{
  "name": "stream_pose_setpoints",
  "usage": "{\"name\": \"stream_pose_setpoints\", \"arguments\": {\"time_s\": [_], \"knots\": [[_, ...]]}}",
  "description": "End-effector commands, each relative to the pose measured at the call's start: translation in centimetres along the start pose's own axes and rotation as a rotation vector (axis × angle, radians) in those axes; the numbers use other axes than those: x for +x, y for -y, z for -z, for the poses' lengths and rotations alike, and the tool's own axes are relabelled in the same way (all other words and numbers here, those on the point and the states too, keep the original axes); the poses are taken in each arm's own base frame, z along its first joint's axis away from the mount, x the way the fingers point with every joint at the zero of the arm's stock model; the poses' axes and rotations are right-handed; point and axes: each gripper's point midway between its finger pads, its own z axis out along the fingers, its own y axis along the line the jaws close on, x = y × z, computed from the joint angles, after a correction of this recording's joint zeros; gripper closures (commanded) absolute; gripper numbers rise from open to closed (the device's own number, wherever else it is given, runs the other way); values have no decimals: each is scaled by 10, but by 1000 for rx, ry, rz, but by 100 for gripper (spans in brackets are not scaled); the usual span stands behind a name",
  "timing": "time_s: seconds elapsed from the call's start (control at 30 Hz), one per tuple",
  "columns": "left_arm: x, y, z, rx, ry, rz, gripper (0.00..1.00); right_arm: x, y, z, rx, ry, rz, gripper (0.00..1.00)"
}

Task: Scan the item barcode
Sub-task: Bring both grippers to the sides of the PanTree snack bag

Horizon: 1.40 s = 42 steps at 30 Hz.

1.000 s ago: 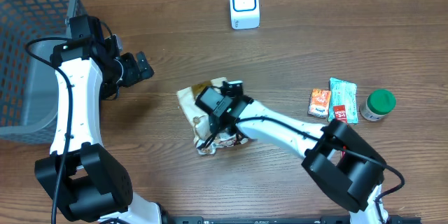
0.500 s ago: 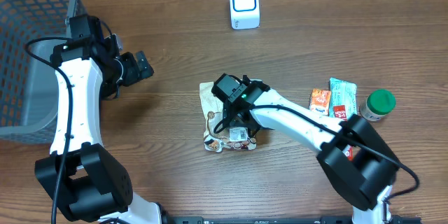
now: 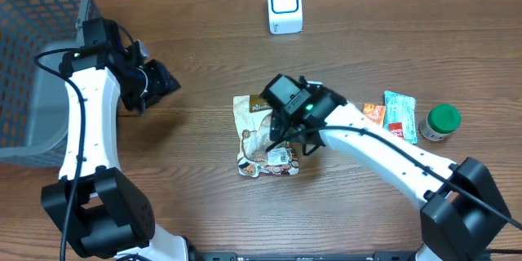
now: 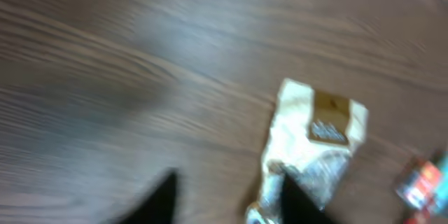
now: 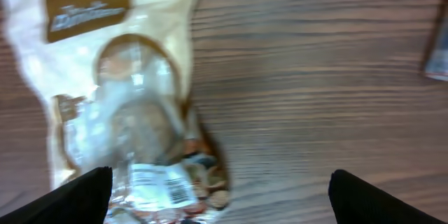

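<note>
- Three views, and the overhead one takes in the white scanner (image 3: 285,6), the grey basket (image 3: 33,16) at the left edge, and the orange packet (image 3: 373,119), green packet (image 3: 400,117) and green-lidded jar (image 3: 441,122) on the right.
- The right wrist view alone shows the snack bag (image 5: 119,98) in detail: brown label at the far end, clear window, and a white barcode sticker (image 5: 168,189) facing up at the near end.
- The left wrist view is blurred and shows the bag far off on the wooden table (image 4: 105,56).
- A second ago the bag sat crumpled and further left under the right arm. It now lies flat, well apart from the scanner.
- The right gripper (image 3: 292,137) hangs over the bag's lower end with its fingers spread wide, holding nothing. Whether it touches the bag is unclear.
- The left gripper (image 3: 159,81) is near the basket with its fingers apart and empty, the gap seemingly narrower than before.
</note>
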Motion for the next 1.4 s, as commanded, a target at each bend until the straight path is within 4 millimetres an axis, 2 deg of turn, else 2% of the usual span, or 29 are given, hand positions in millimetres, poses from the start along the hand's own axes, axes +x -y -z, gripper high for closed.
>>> {"name": "stream_pose_setpoints", "arguments": {"time_s": [0.0, 0.07, 0.1, 0.17, 0.23, 0.3, 0.37, 0.47, 0.57, 0.7, 0.8, 1.03, 1.07, 1.1, 1.13, 1.23, 1.37], "knots": [[35, 33, -16, 85, -122, -74, 96, -13, 12, 0, -16, -21, -36, 0], [54, 41, -29, 76, -174, -108, 96, -17, 17, -1, -28, -37, -34, 3], [64, 46, -37, 74, -199, -130, 96, -19, 20, -2, -33, -46, -38, 10], [81, 53, -53, 72, -236, -171, 96, -22, 26, -4, -47, -72, -59, 36], [101, 59, -70, 67, -271, -197, 96, -20, 30, -7, -65, -107, -82, 58], [117, 64, -84, 64, -293, -221, 96, -15, 33, -11, -77, -140, -71, 74], [130, 68, -98, 67, -299, -261, 96, -9, 41, -18, -60, -162, -75, 83], [139, 64, -115, 2, -275, -259, 95, 4, 41, -33, -80, -192, -85, 85], [139, 51, -127, -109, -220, -230, 96, 19, 22, -48, -206, -243, -87, 85], [143, 50, -135, -133, -199, -239, 95, 35, 9, -66, -290, -267, -170, 87], [141, 49, -139, -156, -167, -261, 89, 47, 6, -76, -297, -269, -215, 88], [139, 48, -143, -160, -142, -246, 91, 71, -7, -77, -296, -292, -171, 88], [139, 48, -143, -159, -141, -250, 87, 73, -8, -76, -295, -292, -164, 91], [138, 49, -142, -157, -140, -253, 81, 73, -8, -77, -291, -287, -163, 96], [137, 49, -142, -156, -138, -257, 74, 72, -8, -77, -287, -282, -162, 96], [134, 47, -138, -157, -144, -283, 78, 72, -7, -77, -286, -281, -162, 96], [120, 50, -121, -164, -151, -301, 75, 66, -11, -72, -303, -265, -98, 96]]}}
